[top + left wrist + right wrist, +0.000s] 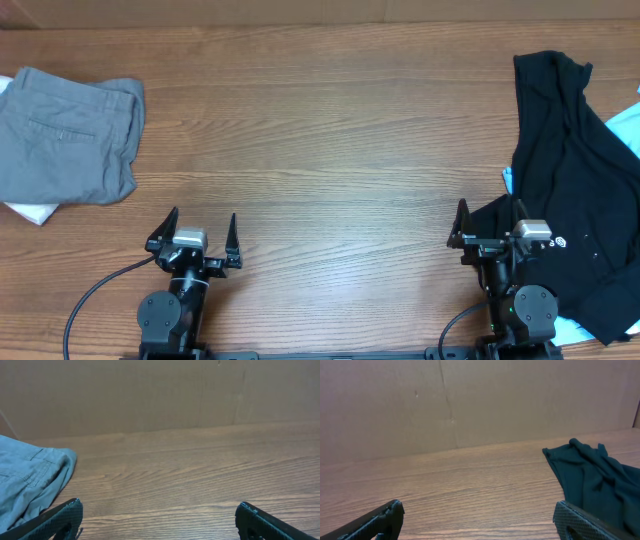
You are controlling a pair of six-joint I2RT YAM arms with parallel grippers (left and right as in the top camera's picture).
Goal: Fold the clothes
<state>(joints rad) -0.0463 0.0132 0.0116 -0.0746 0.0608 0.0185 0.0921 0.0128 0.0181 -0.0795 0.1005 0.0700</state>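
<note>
The grey shorts (68, 135) lie at ten o'clock on the worktop (330, 130), atop a white garment (30, 212). The left tool (202, 222) at seven o'clock and the right tool (490, 228) at five gape wide, holding nothing.

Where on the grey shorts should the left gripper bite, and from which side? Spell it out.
I'd grip the grey shorts at their right edge, coming from the right with the open left gripper. That edge is a thick, rounded fold lying on bare table; the near-left corner overlaps a white garment.
</note>
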